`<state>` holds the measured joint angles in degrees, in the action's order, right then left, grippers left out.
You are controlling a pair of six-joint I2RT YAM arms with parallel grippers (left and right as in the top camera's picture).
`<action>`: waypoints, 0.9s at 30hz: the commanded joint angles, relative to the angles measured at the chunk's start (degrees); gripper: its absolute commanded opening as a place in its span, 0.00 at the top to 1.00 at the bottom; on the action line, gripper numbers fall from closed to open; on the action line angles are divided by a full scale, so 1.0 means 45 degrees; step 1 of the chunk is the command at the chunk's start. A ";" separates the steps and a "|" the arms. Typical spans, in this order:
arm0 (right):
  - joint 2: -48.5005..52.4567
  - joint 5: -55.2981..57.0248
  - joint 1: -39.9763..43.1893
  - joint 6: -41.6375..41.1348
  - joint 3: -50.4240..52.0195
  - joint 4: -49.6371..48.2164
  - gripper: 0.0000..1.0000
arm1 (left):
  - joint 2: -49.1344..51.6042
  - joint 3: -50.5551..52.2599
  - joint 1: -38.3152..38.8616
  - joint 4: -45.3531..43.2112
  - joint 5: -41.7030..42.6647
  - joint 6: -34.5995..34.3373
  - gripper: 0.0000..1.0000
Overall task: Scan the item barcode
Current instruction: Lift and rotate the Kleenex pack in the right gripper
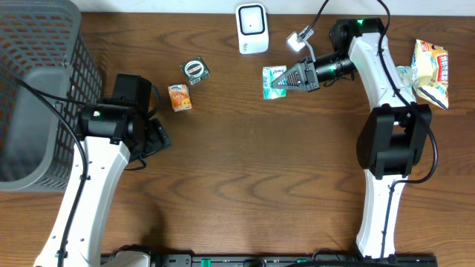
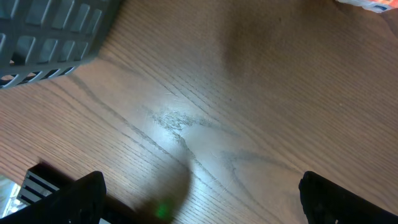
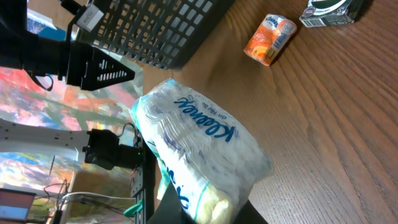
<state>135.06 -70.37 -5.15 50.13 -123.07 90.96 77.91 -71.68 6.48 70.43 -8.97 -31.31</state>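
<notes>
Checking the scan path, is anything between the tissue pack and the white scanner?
Nothing. The overhead view shows only bare table between the tissue pack, held by the right gripper, and the scanner.

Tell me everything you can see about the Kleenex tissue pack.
The tissue pack is a soft pocket pack in crinkled plastic wrap, white with a blue wave print and blue Kleenex lettering. In the overhead view its edges look green. It looks plump and full. The right gripper is shut on one end of it, holding it out over the wooden table close to the white scanner. Nothing else visibly touches it.
</notes>
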 commanded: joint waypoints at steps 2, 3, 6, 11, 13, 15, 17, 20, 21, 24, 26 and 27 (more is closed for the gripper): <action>-0.0228 -0.0423 -0.0034 0.0015 -0.0199 -0.0029 0.99 | 0.0015 0.0049 -0.0044 0.0039 -0.0121 -0.0068 0.02; -0.0228 -0.0423 -0.0034 0.0015 -0.0199 -0.0029 0.99 | 0.0015 0.0049 -0.0044 0.0039 -0.0121 -0.0068 0.03; -0.0228 -0.0398 -0.0034 0.0015 -0.0199 -0.0034 0.99 | 0.0015 0.0049 -0.0044 0.0039 -0.0121 -0.0068 0.03; -0.0228 -0.0393 -0.0044 0.0015 -0.0199 -0.0087 0.99 | 0.0015 0.0049 -0.0044 0.0039 -0.0121 -0.0068 0.02; -0.0228 -0.0384 -0.0039 0.0015 -0.0199 -0.0087 0.99 | 0.0015 0.0049 -0.0044 0.0039 -0.0121 -0.0068 0.02; -0.0228 -0.0287 -0.0034 0.0015 -0.0199 -0.0087 0.99 | 0.0015 0.0049 -0.0044 0.0039 -0.0121 -0.0068 0.02; -0.0228 -0.0112 -0.0044 0.0010 -0.0199 -0.0083 0.99 | 0.0015 0.0049 -0.0044 0.0039 -0.0121 -0.0068 0.02; -0.0228 -0.0049 -0.0044 0.0005 -0.0199 -0.0078 0.99 | 0.0015 0.0049 -0.0044 0.0039 -0.0121 -0.0068 0.02; -0.0228 -0.0053 -0.0044 0.0005 -0.0199 -0.0078 0.99 | 0.0015 0.0049 -0.0044 0.0039 -0.0121 -0.0068 0.02; -0.0228 -0.0058 -0.0044 0.0010 -0.0199 -0.0083 0.99 | 0.0015 0.0049 -0.0044 0.0039 -0.0121 -0.0068 0.02; -0.0228 -0.0058 -0.0044 0.0010 -0.0199 -0.0083 0.99 | 0.0015 0.0049 -0.0044 0.0039 -0.0121 -0.0068 0.03; -0.0228 -0.0053 -0.0044 0.0010 -0.0199 -0.0083 0.99 | 0.0015 0.0049 -0.0044 0.0039 -0.0121 -0.0068 0.02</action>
<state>135.06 -69.63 -5.15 50.13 -123.07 90.65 77.91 -71.68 6.48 70.43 -8.97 -31.31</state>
